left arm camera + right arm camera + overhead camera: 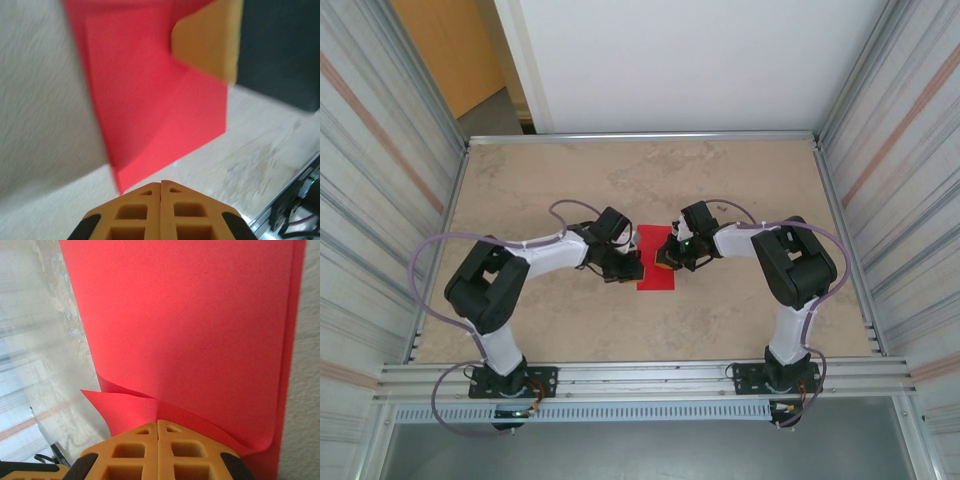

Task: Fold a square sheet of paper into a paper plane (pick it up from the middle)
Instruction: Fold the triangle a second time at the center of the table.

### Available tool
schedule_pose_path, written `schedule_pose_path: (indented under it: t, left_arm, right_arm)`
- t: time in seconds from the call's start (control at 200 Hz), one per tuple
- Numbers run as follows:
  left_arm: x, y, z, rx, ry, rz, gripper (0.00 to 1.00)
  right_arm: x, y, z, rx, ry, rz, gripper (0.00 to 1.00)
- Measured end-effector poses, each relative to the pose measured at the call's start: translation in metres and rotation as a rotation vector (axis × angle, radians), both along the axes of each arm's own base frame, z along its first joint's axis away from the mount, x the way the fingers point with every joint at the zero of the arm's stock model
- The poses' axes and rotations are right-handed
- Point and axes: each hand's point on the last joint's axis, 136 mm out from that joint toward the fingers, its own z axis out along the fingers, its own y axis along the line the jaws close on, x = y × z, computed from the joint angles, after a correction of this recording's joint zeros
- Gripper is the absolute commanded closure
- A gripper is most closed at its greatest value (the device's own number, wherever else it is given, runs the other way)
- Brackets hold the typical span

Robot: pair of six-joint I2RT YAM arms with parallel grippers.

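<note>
Top external: red sheet of paper [657, 280] lies flat mid-tabletop [740, 180] as a narrow rectangle, long axis running near-to-far, between the two arms; left wrist view shows a diagonal crease across it. Left gripper [632, 268] has its jaws pressed together, tips just beside the sheet's near-left corner. Right gripper [667, 257] jaws are also together, tips against a lifted, curled bit of the right edge; can't tell if that edge is pinched.

Red sheet [190, 315] cut off by frame edge ahead of right gripper [159, 424]; pinched or just pushed, can't tell. Left-wrist view blurred.
</note>
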Motion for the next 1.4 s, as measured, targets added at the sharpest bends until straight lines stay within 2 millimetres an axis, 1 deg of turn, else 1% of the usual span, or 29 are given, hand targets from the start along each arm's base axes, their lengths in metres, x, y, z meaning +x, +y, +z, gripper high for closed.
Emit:
schedule_pose_path:
  t: [0.1,0.266,0.541,0.621,0.752,0.847,0.947,1.108,1.293,1.398]
  left_arm:
    - [0.007,-0.004,-0.006,0.002,0.007,0.016,1.00]
    - [0.002,0.000,-0.028,0.047,0.065,0.034,1.00]
    - [0.003,0.001,-0.030,0.041,0.075,0.054,1.00]
    - [0.003,0.002,-0.030,0.042,0.076,0.054,1.00]
    - [0.003,0.001,-0.030,0.041,0.075,0.055,1.00]
    - [0.003,0.001,-0.030,0.041,0.076,0.057,1.00]
    - [0.003,0.001,-0.030,0.040,0.077,0.057,1.00]
    - [0.003,0.001,-0.030,0.040,0.078,0.060,1.00]
    - [0.003,0.001,-0.030,0.040,0.081,0.063,1.00]
    - [0.003,0.002,-0.030,0.041,0.083,0.066,1.00]
  right_arm:
    - [0.000,0.000,0.000,0.000,0.000,0.000,0.97]
    - [0.000,0.000,0.001,-0.003,0.004,0.000,0.96]
    - [0.000,-0.005,0.006,-0.051,0.025,0.008,0.93]
    - [0.003,-0.006,0.013,-0.065,0.010,0.020,0.92]
    - [0.009,0.000,0.034,-0.065,-0.052,0.049,0.92]
    - [0.004,0.008,0.041,-0.065,-0.081,0.081,0.95]
    - [-0.008,0.015,0.037,-0.069,-0.076,0.112,0.97]
    - [-0.028,0.018,0.022,-0.083,-0.042,0.145,0.98]
    - [-0.027,0.020,0.011,-0.083,-0.037,0.150,0.98]
    - [-0.026,0.018,0.007,-0.086,-0.033,0.144,0.98]
